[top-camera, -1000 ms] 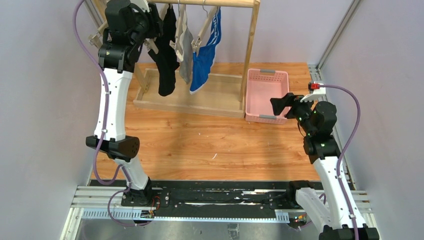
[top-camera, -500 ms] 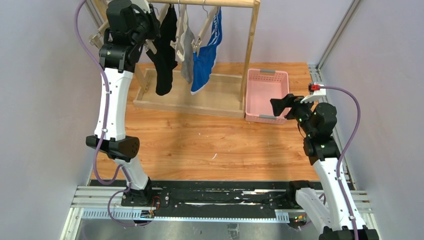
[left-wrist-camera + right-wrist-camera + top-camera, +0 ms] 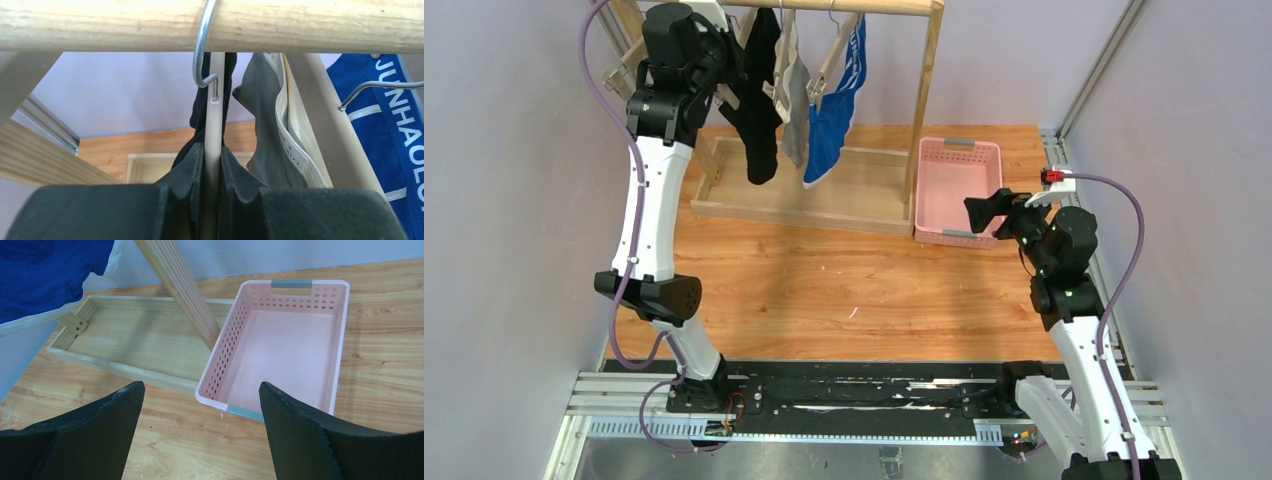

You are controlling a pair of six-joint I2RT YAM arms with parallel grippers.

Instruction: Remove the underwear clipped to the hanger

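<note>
The underwear hangs clipped on the wooden rack (image 3: 924,100): black briefs (image 3: 759,110), grey briefs (image 3: 796,110), blue briefs (image 3: 834,120). The pink basket (image 3: 225,355) stands beside it, likely to receive them. The left gripper (image 3: 212,165) pinches the hanger (image 3: 214,110) of the black pair, it seems to steady it. The right gripper (image 3: 200,385) is spread wide near the basket.

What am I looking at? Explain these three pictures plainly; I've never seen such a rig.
Two robot arms are bolted at the near edge of a wooden table. The overhead picture shows both arms. The other two pictures come from a camera on each wrist. At the back, a wooden rack carries hangers with black underwear, grey underwear and blue underwear. A pink basket stands to the rack's right with nothing in it. The left gripper, up at the rail, is closed on the pale hanger bearing the black pair. The right gripper is open and holds nothing, hovering before the basket.
</note>
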